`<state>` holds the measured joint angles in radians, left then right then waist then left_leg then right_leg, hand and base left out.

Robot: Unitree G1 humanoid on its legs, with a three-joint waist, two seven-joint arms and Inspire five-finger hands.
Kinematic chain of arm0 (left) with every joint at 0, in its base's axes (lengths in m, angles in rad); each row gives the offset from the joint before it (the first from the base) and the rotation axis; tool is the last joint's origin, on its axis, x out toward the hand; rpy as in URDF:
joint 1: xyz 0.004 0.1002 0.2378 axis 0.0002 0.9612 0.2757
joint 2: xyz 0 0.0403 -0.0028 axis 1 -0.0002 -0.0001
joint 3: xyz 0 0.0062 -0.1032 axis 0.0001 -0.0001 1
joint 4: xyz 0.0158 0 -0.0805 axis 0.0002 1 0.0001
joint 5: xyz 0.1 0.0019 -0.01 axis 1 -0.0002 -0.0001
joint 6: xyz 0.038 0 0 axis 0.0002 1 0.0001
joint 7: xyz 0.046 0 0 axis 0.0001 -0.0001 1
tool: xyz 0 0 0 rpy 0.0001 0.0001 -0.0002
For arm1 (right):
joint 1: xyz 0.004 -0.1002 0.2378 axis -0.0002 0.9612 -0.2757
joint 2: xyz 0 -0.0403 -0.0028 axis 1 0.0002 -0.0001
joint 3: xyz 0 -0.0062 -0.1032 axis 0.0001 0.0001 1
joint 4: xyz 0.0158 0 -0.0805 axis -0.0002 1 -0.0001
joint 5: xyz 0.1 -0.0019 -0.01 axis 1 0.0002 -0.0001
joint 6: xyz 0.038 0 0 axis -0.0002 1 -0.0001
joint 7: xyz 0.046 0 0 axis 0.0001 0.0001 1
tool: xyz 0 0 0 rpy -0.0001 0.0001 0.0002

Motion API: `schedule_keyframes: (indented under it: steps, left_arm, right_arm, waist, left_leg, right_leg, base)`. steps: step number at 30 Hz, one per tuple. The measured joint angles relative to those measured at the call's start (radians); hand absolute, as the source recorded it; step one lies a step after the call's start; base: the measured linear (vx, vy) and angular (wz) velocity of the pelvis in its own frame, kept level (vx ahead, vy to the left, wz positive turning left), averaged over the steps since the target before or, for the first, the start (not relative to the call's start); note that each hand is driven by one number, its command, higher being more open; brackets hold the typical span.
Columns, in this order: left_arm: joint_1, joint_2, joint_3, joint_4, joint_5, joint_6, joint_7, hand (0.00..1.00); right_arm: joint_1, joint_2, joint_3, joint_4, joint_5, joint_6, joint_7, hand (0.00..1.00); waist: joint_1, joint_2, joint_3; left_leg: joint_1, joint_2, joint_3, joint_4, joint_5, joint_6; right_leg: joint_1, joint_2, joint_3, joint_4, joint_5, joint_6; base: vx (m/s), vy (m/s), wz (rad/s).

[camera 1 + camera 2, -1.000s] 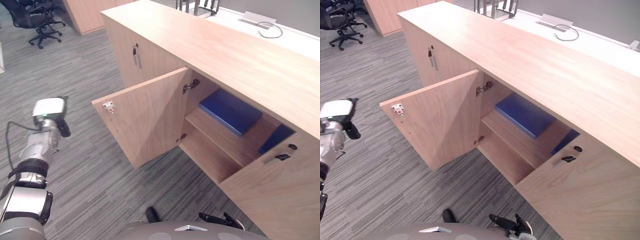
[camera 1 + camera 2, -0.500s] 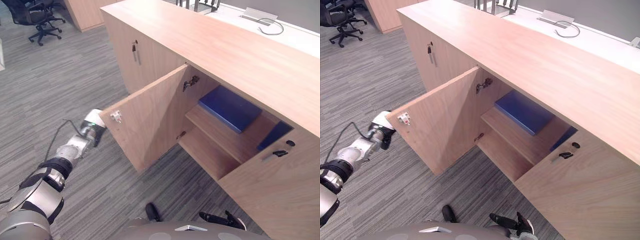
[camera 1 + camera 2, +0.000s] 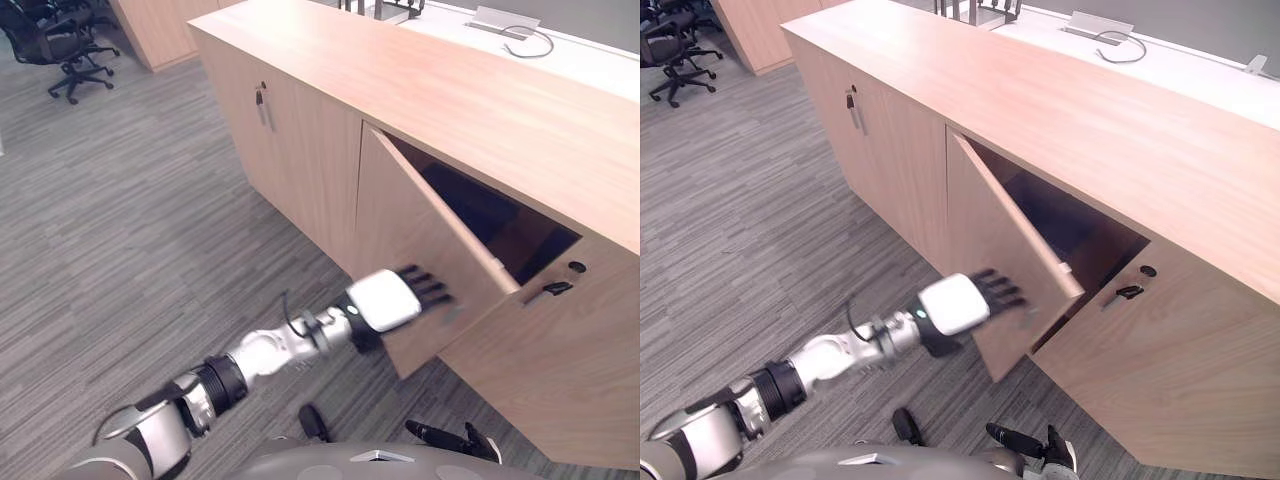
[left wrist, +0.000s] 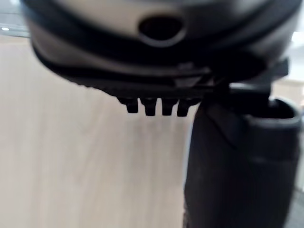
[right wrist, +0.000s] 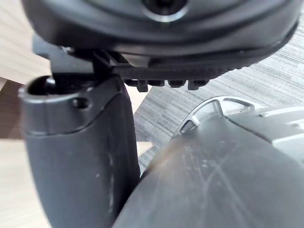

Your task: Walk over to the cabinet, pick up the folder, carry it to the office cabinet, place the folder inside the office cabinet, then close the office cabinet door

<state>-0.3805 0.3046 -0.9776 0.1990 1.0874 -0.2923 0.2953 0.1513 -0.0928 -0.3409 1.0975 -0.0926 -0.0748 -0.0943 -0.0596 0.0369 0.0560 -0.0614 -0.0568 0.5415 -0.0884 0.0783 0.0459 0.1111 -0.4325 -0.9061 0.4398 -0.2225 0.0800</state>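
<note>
One door (image 3: 405, 225) of the office cabinet (image 3: 470, 95) stood ajar; left hand (image 3: 393, 299) pressed flat against its outer face, fingers straight. Right hand (image 3: 447, 437) hung low, relaxed, empty.

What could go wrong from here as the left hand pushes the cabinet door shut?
1. The left hand presses straight fingers toward the free edge of the door; they could slip off it or get caught against the neighbouring door.
2. The door is half open; a weak push may leave it ajar.
</note>
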Motion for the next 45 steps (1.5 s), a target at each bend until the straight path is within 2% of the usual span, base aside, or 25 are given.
schedule_keyframes:
  steps: [3, 6, 9, 14, 18, 19, 21, 23, 24, 28, 29, 30, 31, 32, 33, 34, 35, 36, 37, 39, 40, 41, 42, 44, 45]
  left_arm:
    - [0.031, -0.087, -0.009, -0.044, -0.074, -0.020, 0.014, 1.00]
    - [0.068, -0.109, 0.002, -0.036, -0.110, -0.014, 0.028, 1.00]
    - [0.134, -0.118, 0.024, 0.052, -0.116, -0.010, 0.027, 1.00]
    - [0.251, -0.120, 0.125, 0.256, -0.166, 0.029, -0.039, 1.00]
    - [0.352, -0.171, 0.342, 0.392, -0.390, 0.128, -0.185, 1.00]
    - [0.377, -0.191, 0.433, 0.451, -0.469, 0.156, -0.221, 1.00]
    - [0.397, -0.203, 0.555, 0.559, -0.573, 0.192, -0.235, 1.00]
    - [0.398, -0.208, 0.687, 0.686, -0.641, 0.218, -0.229, 1.00]
    - [0.391, -0.214, 1.005, 0.918, -0.889, 0.259, -0.086, 1.00]
    - [0.403, -0.219, 1.038, 0.934, -0.978, 0.254, -0.058, 1.00]
    - [0.403, -0.236, 1.081, 0.939, -1.003, 0.251, -0.057, 1.00]
    - [0.409, -0.242, 1.158, 0.941, -1.061, 0.254, -0.055, 1.00]
    - [0.434, -0.242, 1.206, 0.914, -1.140, 0.246, -0.051, 1.00]
    - [0.444, -0.237, 1.214, 0.904, -1.164, 0.240, -0.048, 1.00]
    - [0.449, -0.226, 1.208, 0.901, -1.173, 0.227, -0.044, 1.00]
    - [0.450, -0.227, 1.202, 0.900, -1.183, 0.220, -0.045, 1.00]
    - [0.450, -0.235, 1.190, 0.900, -1.204, 0.207, -0.045, 1.00]
    - [0.450, -0.246, 1.183, 0.898, -1.205, 0.205, -0.046, 1.00]
    - [0.451, -0.273, 1.180, 0.887, -1.209, 0.200, -0.050, 1.00]
    - [0.454, -0.293, 1.177, 0.874, -1.199, 0.194, -0.055, 1.00]
    - [0.459, -0.294, 1.180, 0.870, -1.204, 0.190, -0.056, 1.00]
    - [0.461, -0.281, 1.179, 0.869, -1.203, 0.181, -0.056, 1.00]
    - [0.460, -0.271, 1.179, 0.869, -1.206, 0.178, -0.066, 1.00]
    - [0.460, -0.260, 1.180, 0.869, -1.220, 0.176, -0.089, 1.00]
    - [0.461, -0.257, 1.180, 0.872, -1.243, 0.180, -0.110, 1.00]
  right_arm:
    - [0.003, -0.010, -0.004, 0.007, 0.000, 0.004, -0.015, 1.00]
    - [0.006, -0.017, -0.002, 0.007, 0.001, 0.008, -0.027, 1.00]
    - [0.011, -0.018, 0.003, 0.008, 0.012, 0.010, -0.031, 1.00]
    - [0.013, -0.019, 0.009, 0.008, 0.030, 0.019, -0.038, 1.00]
    - [0.010, -0.012, 0.000, -0.004, 0.027, 0.046, -0.034, 1.00]
    - [0.009, -0.007, -0.004, -0.009, 0.024, 0.054, -0.027, 1.00]
    - [0.008, 0.008, -0.004, -0.016, 0.022, 0.064, -0.016, 1.00]
    - [-0.002, 0.014, -0.003, -0.016, 0.022, 0.068, -0.003, 1.00]
    - [-0.017, 0.042, 0.000, -0.014, 0.023, 0.064, 0.001, 1.00]
    - [-0.017, 0.047, -0.003, -0.010, 0.026, 0.062, -0.001, 1.00]
    - [-0.019, 0.042, -0.002, 0.000, 0.024, 0.063, 0.001, 1.00]
    - [-0.021, 0.031, 0.023, 0.009, 0.024, 0.057, 0.003, 1.00]
    - [-0.034, 0.017, 0.062, 0.034, 0.022, 0.052, -0.001, 1.00]
    - [-0.040, 0.014, 0.074, 0.041, 0.021, 0.050, -0.004, 1.00]
    - [-0.042, 0.012, 0.075, 0.048, 0.024, 0.049, -0.005, 1.00]
    - [-0.044, 0.010, 0.074, 0.047, 0.025, 0.046, -0.007, 1.00]
    - [-0.047, 0.005, 0.073, 0.047, 0.025, 0.044, -0.017, 1.00]
    - [-0.047, 0.002, 0.067, 0.048, 0.025, 0.043, -0.024, 1.00]
    - [-0.047, -0.006, 0.058, 0.059, 0.024, 0.042, -0.028, 1.00]
    - [-0.059, -0.018, 0.059, 0.067, 0.025, 0.041, -0.031, 1.00]
    - [-0.063, -0.019, 0.060, 0.068, 0.025, 0.040, -0.032, 1.00]
    - [-0.062, -0.011, 0.077, 0.070, 0.038, 0.039, -0.037, 1.00]
    - [-0.066, -0.006, 0.079, 0.070, 0.042, 0.040, -0.038, 1.00]
    - [-0.070, 0.009, 0.076, 0.072, 0.049, 0.040, -0.040, 1.00]
    - [-0.069, 0.012, 0.074, 0.074, 0.068, 0.041, -0.040, 1.00]
  waist:
    - [0.002, 0.013, -0.012]
    - [0.003, 0.023, -0.019]
    - [0.007, 0.026, -0.021]
    - [0.007, 0.024, -0.020]
    - [0.008, 0.015, -0.016]
    - [0.011, 0.008, -0.013]
    - [0.016, -0.005, -0.009]
    - [0.014, -0.020, 0.002]
    - [0.002, -0.050, 0.021]
    - [-0.005, -0.055, 0.024]
    - [-0.005, -0.055, 0.024]
    - [0.006, -0.046, 0.030]
    - [0.029, -0.049, 0.030]
    - [0.033, -0.039, 0.036]
    - [0.013, -0.026, 0.037]
    - [0.011, -0.026, 0.040]
    - [0.013, -0.022, 0.045]
    - [0.012, -0.014, 0.045]
    - [0.018, -0.002, 0.051]
    - [0.031, 0.014, 0.058]
    - [0.037, 0.014, 0.060]
    - [0.036, 0.004, 0.060]
    - [0.034, -0.024, 0.060]
    - [0.033, -0.029, 0.072]
    - [0.031, -0.045, 0.067]
  left_leg:
    - [0.001, -0.003, -0.013, 0.000, 0.001, 0.001]
    - [0.001, -0.002, -0.015, 0.000, 0.001, 0.001]
    - [0.000, 0.001, -0.018, 0.000, 0.004, 0.004]
    - [0.000, 0.001, -0.016, 0.000, 0.006, 0.006]
    - [0.005, 0.004, -0.004, 0.000, 0.006, 0.006]
    - [0.011, 0.008, 0.012, 0.000, 0.004, 0.005]
    - [0.020, 0.019, 0.037, 0.000, 0.003, 0.001]
    - [0.028, 0.030, 0.062, 0.000, 0.004, 0.000]
    - [0.038, 0.066, 0.115, 0.000, 0.013, -0.012]
    - [0.044, 0.082, 0.133, 0.005, 0.014, -0.013]
    - [0.041, 0.106, 0.161, 0.033, -0.001, -0.028]
    - [0.006, 0.189, 0.214, 0.172, -0.074, -0.057]
    - [-0.034, 0.316, 0.240, 0.393, -0.152, -0.064]
    - [-0.060, 0.360, 0.189, 0.490, -0.172, -0.050]
    - [-0.122, 0.407, 0.015, 0.608, -0.174, -0.062]
    - [-0.155, 0.418, -0.093, 0.663, -0.177, -0.086]
    - [-0.157, 0.385, -0.235, 0.646, -0.213, -0.141]
    - [-0.153, 0.359, -0.299, 0.618, -0.230, -0.166]
    - [-0.136, 0.303, -0.400, 0.550, -0.248, -0.184]
    - [-0.104, 0.223, -0.518, 0.403, -0.235, -0.190]
    - [-0.088, 0.206, -0.538, 0.384, -0.195, -0.168]
    - [-0.053, 0.190, -0.509, 0.336, -0.180, -0.160]
    - [-0.039, 0.178, -0.484, 0.310, -0.172, -0.146]
    - [-0.022, 0.164, -0.458, 0.287, -0.163, -0.133]
    - [0.003, 0.147, -0.434, 0.254, -0.156, -0.123]
  right_leg:
    - [0.014, 0.001, -0.020, -0.006, 0.000, 0.000]
    - [0.015, 0.004, -0.021, -0.007, 0.000, 0.000]
    - [0.017, 0.014, -0.021, -0.017, 0.000, 0.000]
    - [0.018, 0.016, -0.016, -0.031, 0.000, 0.000]
    - [0.018, 0.019, -0.007, -0.041, 0.000, 0.001]
    - [0.015, 0.022, 0.009, -0.044, 0.000, 0.001]
    - [0.012, 0.035, 0.033, -0.066, 0.000, 0.002]
    - [0.011, 0.050, 0.053, -0.087, -0.001, 0.023]
    - [-0.010, 0.088, 0.111, -0.117, 0.003, 0.029]
    - [-0.011, 0.108, 0.131, -0.141, 0.008, 0.034]
    - [-0.012, 0.139, 0.161, -0.183, 0.026, 0.021]
    - [-0.014, 0.199, 0.215, -0.255, 0.045, -0.006]
    - [-0.018, 0.256, 0.294, -0.321, 0.078, -0.041]
    - [-0.018, 0.276, 0.323, -0.337, 0.103, -0.032]
    - [-0.014, 0.315, 0.358, -0.355, 0.119, -0.026]
    - [-0.008, 0.327, 0.394, -0.358, 0.124, -0.033]
    - [-0.005, 0.333, 0.423, -0.358, 0.127, -0.038]
    - [-0.006, 0.333, 0.435, -0.356, 0.126, -0.039]
    - [-0.005, 0.330, 0.465, -0.356, 0.126, -0.039]
    - [-0.009, 0.325, 0.512, -0.357, 0.127, -0.033]
    - [-0.011, 0.325, 0.532, -0.359, 0.132, -0.021]
    - [-0.012, 0.310, 0.559, -0.381, 0.142, -0.005]
    - [-0.009, 0.304, 0.577, -0.405, 0.157, 0.007]
    - [-0.010, 0.290, 0.595, -0.421, 0.170, 0.016]
    - [-0.010, 0.278, 0.612, -0.427, 0.173, 0.020]
  base:
    - [0.04, -0.052, 0.12]
    - [0.02, -0.056, 0.03]
    - [0.02, -0.065, 0.01]
    - [0.02, -0.047, -0.01]
    - [0.01, -0.049, -0.11]
    - [0.00, -0.032, -0.26]
    - [-0.02, -0.052, -0.42]
    - [-0.07, -0.110, -0.65]
    - [-0.12, -0.157, -0.77]
    - [-0.06, -0.064, -0.28]
    - [-0.02, -0.054, -0.87]
    - [-0.01, -0.142, -1.70]
    - [-0.02, -0.186, -1.92]
    - [-0.02, -0.254, -1.75]
    - [-0.01, -0.163, -1.17]
    - [0.04, -0.093, -1.08]
    - [0.05, 0.013, -0.76]
    - [0.07, 0.048, -0.72]
    - [0.05, 0.059, -0.59]
    - [0.08, 0.133, -0.69]
    - [0.09, 0.159, -0.61]
    - [0.13, 0.128, -0.52]
    - [0.12, 0.071, -0.49]
    - [0.10, 0.078, -0.37]
    - [0.11, 0.114, -0.43]
